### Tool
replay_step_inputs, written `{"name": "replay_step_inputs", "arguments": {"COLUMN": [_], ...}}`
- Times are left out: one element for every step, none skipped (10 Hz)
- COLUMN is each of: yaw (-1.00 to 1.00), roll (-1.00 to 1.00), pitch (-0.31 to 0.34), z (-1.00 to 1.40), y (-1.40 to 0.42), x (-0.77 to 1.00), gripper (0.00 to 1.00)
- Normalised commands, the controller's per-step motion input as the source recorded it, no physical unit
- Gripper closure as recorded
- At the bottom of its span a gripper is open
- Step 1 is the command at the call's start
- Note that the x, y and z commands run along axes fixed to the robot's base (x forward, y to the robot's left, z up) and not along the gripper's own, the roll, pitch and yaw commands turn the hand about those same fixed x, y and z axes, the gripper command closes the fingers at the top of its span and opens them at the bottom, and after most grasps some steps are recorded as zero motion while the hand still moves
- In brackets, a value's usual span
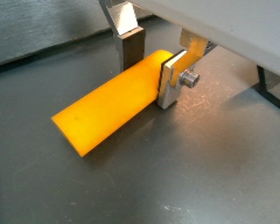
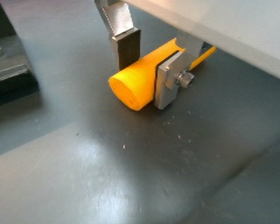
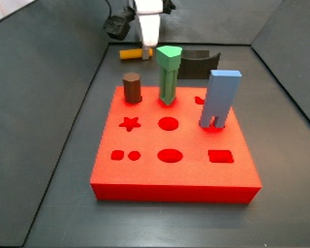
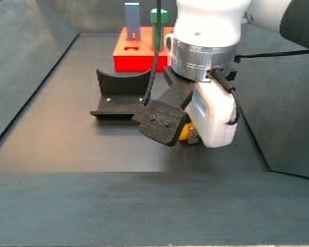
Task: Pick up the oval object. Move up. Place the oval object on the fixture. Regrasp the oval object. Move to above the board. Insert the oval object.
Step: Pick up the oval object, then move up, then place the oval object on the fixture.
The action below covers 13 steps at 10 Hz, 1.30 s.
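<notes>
The oval object (image 1: 105, 112) is a yellow-orange peg lying flat on the dark floor; it shows in both wrist views (image 2: 133, 86). My gripper (image 1: 150, 79) straddles one end of it, low over the floor. One finger rests against the peg's side, and the other finger's pad (image 1: 130, 51) presses on the far side, so the jaws are closed on the peg. In a side view the gripper (image 4: 185, 131) is beside the dark fixture (image 4: 119, 95), with a bit of the peg (image 4: 188, 136) showing. The red board (image 3: 170, 165) lies well away from the gripper (image 3: 147, 39).
On the board stand a green peg (image 3: 167, 73), a blue peg (image 3: 220, 97) and a brown cylinder (image 3: 132, 89). The fixture's edge (image 2: 8, 70) shows close by in a wrist view. Grey walls enclose the floor.
</notes>
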Motion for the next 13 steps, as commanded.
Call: {"name": "replay_step_inputs", "arguments": {"yaw": [0.0,0.0,0.0,0.0,0.02,0.02,0.02,0.01,0.0,0.0,0.0,0.0,0.0], "roll": [0.0,0.0,0.0,0.0,-0.02,-0.01,0.02,0.03,0.06,0.09,0.0,0.0,0.01], "pitch": [0.0,0.0,0.0,0.0,-0.002,0.043,0.077,0.095,0.121,0.131,0.0,0.006,0.042], "z": [0.0,0.0,0.0,0.83,0.81,0.68,0.55,0.47,0.3,0.18,1.0,1.0,1.0], "y": [0.0,0.0,0.0,0.0,-0.1,-0.07,-0.03,-0.02,-0.02,-0.01,0.0,0.0,0.0], "x": [0.0,0.0,0.0,0.0,0.03,0.0,0.01,0.01,0.0,-0.01,0.0,0.0,-0.01], "gripper": [1.0,1.0,1.0,1.0,1.0,1.0,1.0,1.0,1.0,1.0,1.0,1.0,1.0]}}
